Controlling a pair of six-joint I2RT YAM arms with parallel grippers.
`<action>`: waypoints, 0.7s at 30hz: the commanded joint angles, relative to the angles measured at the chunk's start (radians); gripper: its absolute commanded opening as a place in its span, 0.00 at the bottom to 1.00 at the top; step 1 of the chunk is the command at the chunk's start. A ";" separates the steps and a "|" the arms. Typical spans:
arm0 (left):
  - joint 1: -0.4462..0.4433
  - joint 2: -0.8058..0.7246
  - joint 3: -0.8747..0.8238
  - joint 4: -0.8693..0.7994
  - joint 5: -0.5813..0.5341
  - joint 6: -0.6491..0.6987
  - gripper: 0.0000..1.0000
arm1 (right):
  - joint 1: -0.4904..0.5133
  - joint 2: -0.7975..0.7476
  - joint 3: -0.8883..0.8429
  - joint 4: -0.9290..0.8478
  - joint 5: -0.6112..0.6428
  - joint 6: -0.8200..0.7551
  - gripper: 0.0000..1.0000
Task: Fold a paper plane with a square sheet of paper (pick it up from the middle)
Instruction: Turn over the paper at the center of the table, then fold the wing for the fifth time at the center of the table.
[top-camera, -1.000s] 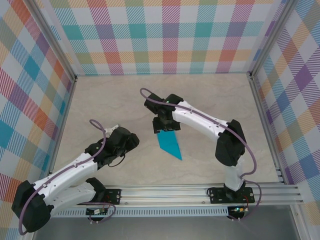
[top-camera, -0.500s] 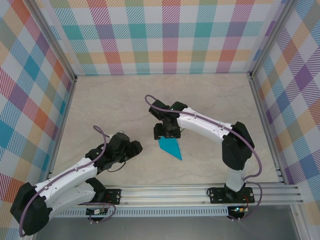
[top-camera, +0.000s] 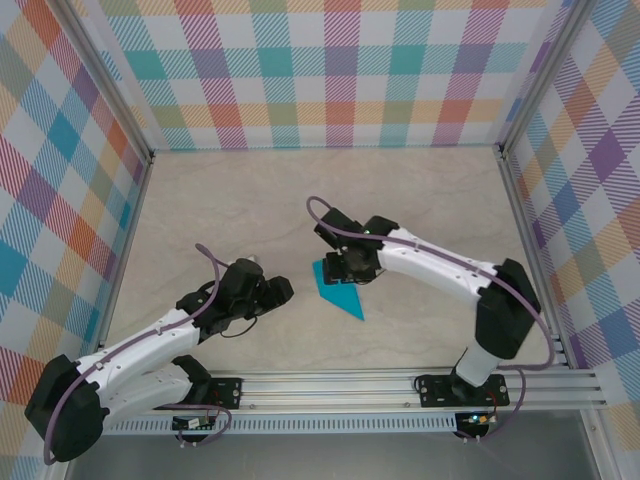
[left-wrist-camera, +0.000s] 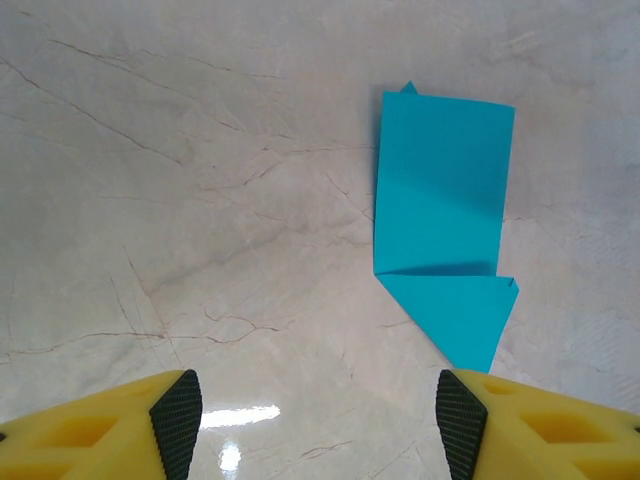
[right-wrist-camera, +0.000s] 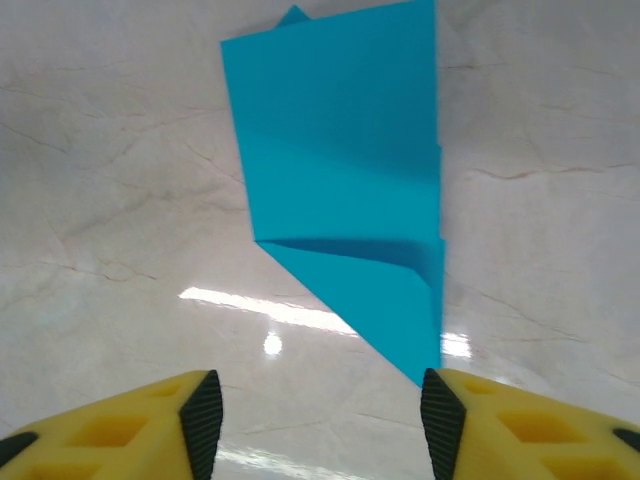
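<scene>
The right tool (top-camera: 343, 270) has slid in over the paper (top-camera: 340, 297) — a part-folded dart lying flat on the counter (top-camera: 230, 200) — its jaws narrowing yet gripping nothing, while the left tool (top-camera: 279, 292), agape and empty, edges closer, so a fold seems near.

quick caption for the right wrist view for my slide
Partly folded blue paper lying on the marbled table, its pointed tip close to one of the open jaws.

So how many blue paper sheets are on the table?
1: the partly folded teal sheet lies flat on the table, under the right claw, the left claw to its left. More could be hidden.
</scene>
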 joint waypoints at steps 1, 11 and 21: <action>0.015 0.001 0.005 0.041 0.029 0.018 0.65 | -0.022 -0.145 -0.150 0.121 0.072 0.001 0.48; 0.006 0.150 0.009 0.201 0.043 -0.050 0.62 | -0.391 -0.268 -0.519 0.547 -0.622 -0.119 0.47; 0.003 0.238 0.063 0.202 0.013 -0.035 0.61 | -0.398 0.064 -0.326 0.562 -0.640 -0.245 0.55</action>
